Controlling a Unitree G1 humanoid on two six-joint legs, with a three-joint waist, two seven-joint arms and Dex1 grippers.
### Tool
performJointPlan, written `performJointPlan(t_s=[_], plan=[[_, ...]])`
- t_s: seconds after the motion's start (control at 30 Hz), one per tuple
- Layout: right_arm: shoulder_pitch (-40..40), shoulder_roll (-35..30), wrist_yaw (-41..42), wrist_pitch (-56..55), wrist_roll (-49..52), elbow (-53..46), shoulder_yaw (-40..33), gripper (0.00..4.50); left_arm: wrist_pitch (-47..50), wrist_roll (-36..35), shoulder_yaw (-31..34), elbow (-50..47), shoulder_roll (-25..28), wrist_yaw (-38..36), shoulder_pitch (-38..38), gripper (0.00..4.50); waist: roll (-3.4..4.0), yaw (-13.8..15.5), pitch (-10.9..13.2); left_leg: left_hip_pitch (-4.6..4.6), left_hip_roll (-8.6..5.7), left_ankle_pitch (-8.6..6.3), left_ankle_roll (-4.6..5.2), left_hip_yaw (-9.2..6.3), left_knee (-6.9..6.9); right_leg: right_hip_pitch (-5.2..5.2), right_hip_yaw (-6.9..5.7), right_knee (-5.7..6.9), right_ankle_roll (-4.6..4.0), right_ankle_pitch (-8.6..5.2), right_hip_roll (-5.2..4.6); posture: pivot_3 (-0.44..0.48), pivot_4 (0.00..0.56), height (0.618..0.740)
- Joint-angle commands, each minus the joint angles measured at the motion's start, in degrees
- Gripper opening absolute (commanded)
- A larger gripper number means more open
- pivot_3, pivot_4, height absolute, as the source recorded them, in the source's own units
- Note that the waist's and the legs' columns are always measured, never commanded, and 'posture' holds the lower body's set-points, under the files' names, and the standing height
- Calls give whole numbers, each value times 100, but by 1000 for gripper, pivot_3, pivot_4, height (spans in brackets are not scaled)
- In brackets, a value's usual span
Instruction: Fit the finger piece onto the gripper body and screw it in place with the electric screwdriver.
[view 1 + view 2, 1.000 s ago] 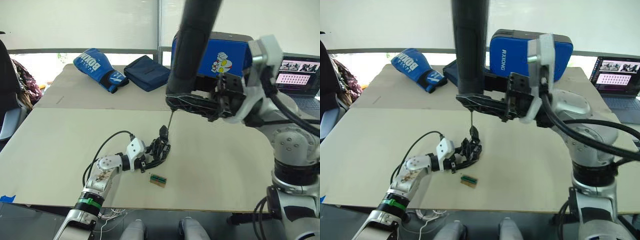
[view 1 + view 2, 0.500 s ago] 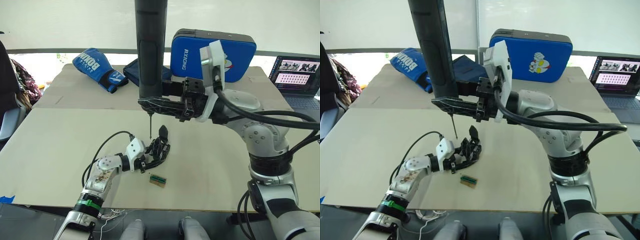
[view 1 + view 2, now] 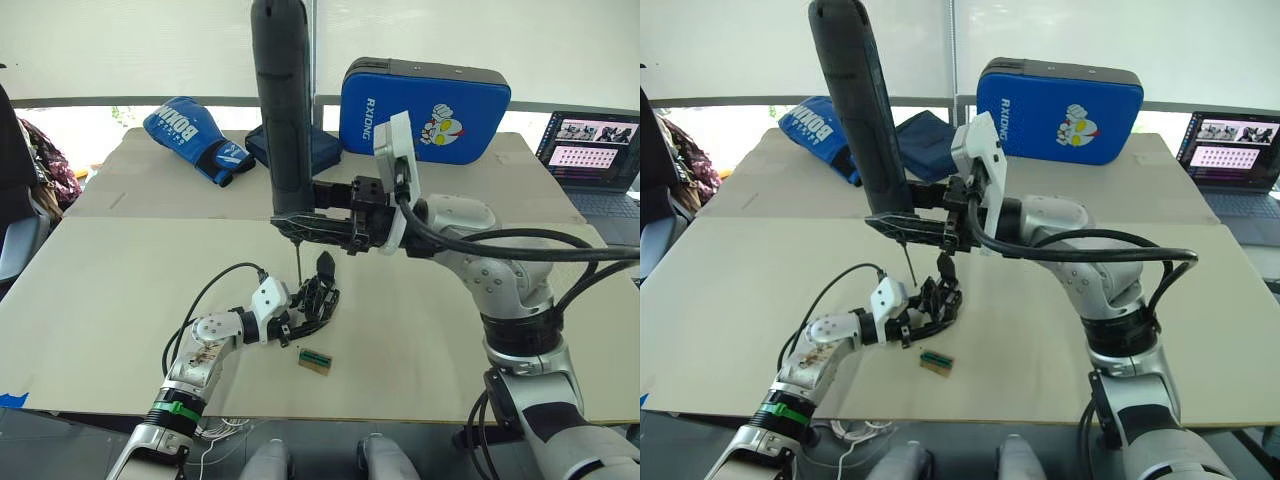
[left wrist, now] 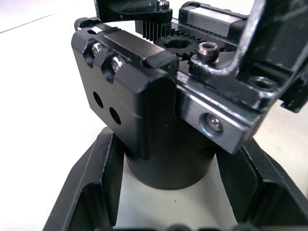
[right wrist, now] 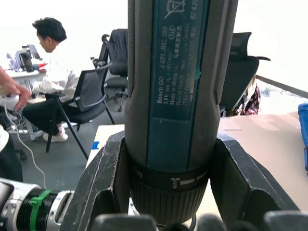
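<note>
Head view: my right tool [image 3: 330, 222] clamps the electric screwdriver [image 3: 283, 110] frame centre, top-heavy, gripped low | left wrist: my left tool [image 4: 168, 202] grips the gripper body [image 4: 159, 120], rigid, dense | right wrist: screwdriver barrel smooth, slip-prone.

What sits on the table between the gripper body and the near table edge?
A tiny green-topped brown block lies there, just short of the gripper body held in the left hand; the left eye view shows it.

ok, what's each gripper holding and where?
Left gripper: gripper body, by its round base. Right gripper: electric screwdriver, near its bit end.
</note>
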Motion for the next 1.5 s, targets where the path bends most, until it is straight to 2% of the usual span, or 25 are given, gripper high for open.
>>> performJointPlan(t_s=[0.03,0.53,1.5], plan=[[-15,64,76,-269,-72,-183,-91,1915,168,49,-140,48,55,-105,121,2282,0,0,0,0,0,0,0,0,0,0,0,0,0,0,0,0,150,740],[170,185,144,-348,-580,-169,45,1915,262,41,-156,39,53,-90,86,2282,0,-3,0,1,0,0,0,0,0,0,0,0,0,0,0,0,150,740],[444,310,305,-543,-957,-219,230,1915,387,35,-151,-92,64,-77,129,2282,0,-5,0,0,0,0,0,-1,-1,0,0,-1,0,0,0,0,150,740]])
